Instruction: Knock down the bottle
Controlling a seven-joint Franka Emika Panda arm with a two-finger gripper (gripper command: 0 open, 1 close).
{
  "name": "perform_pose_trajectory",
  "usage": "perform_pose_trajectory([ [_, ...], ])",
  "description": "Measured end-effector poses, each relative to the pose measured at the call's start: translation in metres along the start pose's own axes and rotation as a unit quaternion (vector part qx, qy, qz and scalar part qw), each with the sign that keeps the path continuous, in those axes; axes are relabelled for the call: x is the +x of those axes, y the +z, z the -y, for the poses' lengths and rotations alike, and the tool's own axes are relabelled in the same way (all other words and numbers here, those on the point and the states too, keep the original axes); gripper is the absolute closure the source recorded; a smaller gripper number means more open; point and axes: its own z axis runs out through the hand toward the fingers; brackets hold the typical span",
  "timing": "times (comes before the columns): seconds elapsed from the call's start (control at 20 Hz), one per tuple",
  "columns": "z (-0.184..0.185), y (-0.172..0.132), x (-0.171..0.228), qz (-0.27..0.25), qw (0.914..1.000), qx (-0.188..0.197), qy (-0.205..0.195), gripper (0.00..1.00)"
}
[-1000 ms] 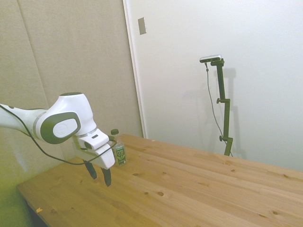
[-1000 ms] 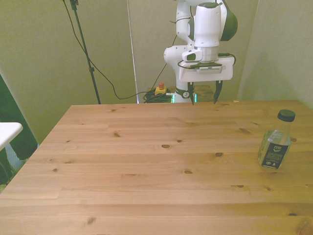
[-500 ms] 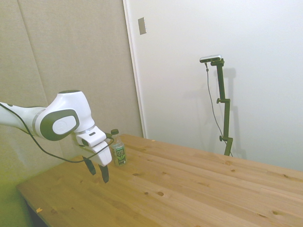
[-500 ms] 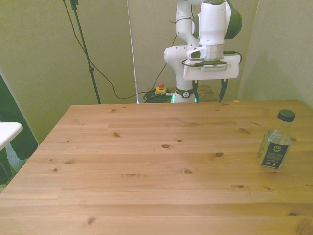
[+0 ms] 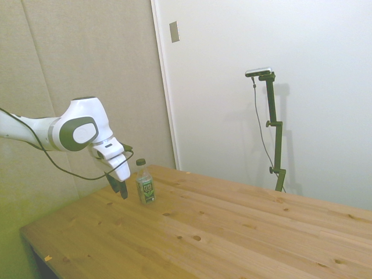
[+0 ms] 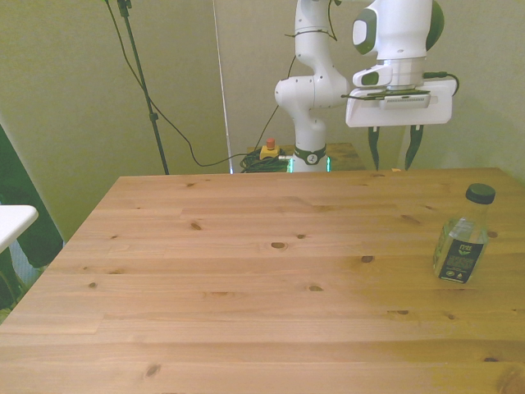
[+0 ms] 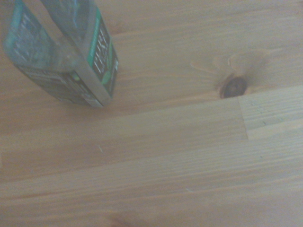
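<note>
The bottle [image 5: 144,183] stands upright on the wooden table [image 5: 232,232], small and clear, with a dark cap and a green-and-white label. It shows near the front view's right edge [image 6: 462,242], and its lower part fills a corner of the wrist view [image 7: 66,52]. My gripper [image 6: 394,153] hangs above the table's far edge, fingers pointing down, open and empty. In the side view the gripper [image 5: 119,187] is just left of the bottle, at about label height, with a small gap between them.
A beige wall panel [image 5: 87,58] stands close behind the bottle. A white surface [image 6: 12,220] juts in at the front view's left edge. A red button box [image 6: 268,148] and cables lie by the robot's base behind the table. A dark knot [image 7: 234,86] marks the wood.
The gripper has risen and swung toward the front view's right, now nearer the bottle's side of the table. The bottle has not moved.
</note>
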Motion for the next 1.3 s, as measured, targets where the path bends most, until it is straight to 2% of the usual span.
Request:
perform_pose_trajectory([
  [0.15,0.024,-0.001,0.002,-0.003,0.9998,0.004,0.019,1.0],
  [0.5,0.072,-0.001,-0.012,0.001,0.9994,0.007,0.034,1.0],
  [1.3,0.144,0.014,-0.001,-0.008,0.9984,-0.003,0.056,1.0],
])
